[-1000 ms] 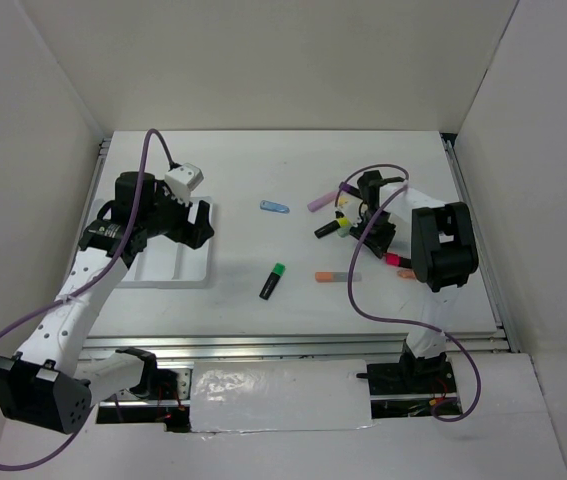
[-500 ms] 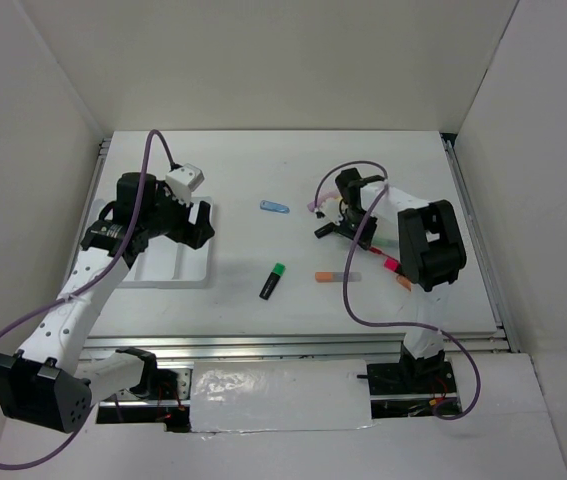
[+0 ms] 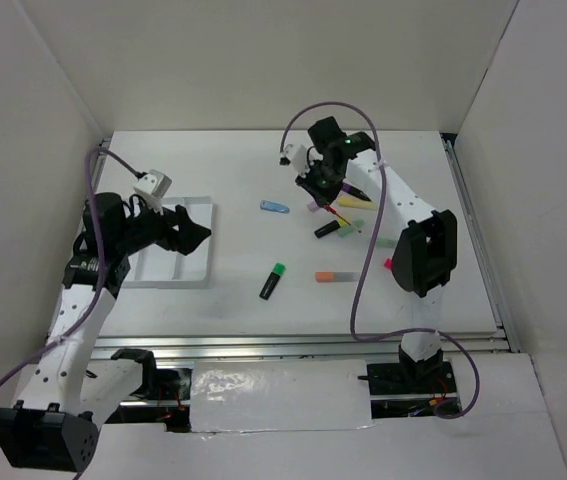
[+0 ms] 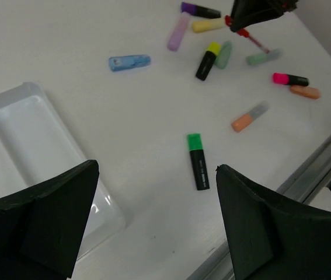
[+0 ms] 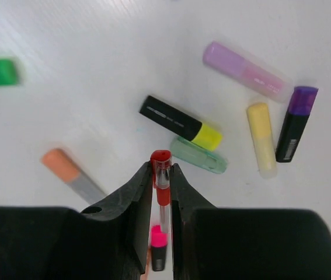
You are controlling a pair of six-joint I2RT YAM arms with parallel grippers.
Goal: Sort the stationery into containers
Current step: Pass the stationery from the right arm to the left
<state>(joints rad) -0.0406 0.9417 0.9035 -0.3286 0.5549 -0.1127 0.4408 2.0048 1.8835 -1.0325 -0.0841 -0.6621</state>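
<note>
My right gripper (image 3: 329, 188) (image 5: 161, 169) is shut on a thin red pen (image 5: 161, 177) and holds it above the pile of stationery at the far right. Below it lie a black-and-yellow highlighter (image 5: 180, 122), a mint one (image 5: 199, 155), a yellow one (image 5: 261, 139), a lilac one (image 5: 247, 71), a purple-capped black marker (image 5: 294, 122), an orange-and-grey one (image 5: 72, 174) and a pink one (image 5: 158, 248). A green-capped black highlighter (image 3: 272, 281) (image 4: 198, 161) and a blue one (image 3: 274, 207) (image 4: 129, 62) lie mid-table. My left gripper (image 3: 189, 233) (image 4: 156, 169) is open and empty over the right edge of the white divided tray (image 3: 168, 268) (image 4: 31, 122).
White walls enclose the table on three sides. A metal rail (image 3: 293, 342) runs along the near edge. An orange marker (image 4: 305, 91) and a pale mint pen (image 4: 263, 57) lie near the right rail. The right arm's purple cable (image 3: 358, 270) hangs over the stationery.
My right gripper has lifted with the red pen and swung farther back and left. My left arm has drawn back to the left, its gripper still by the tray's right edge.
</note>
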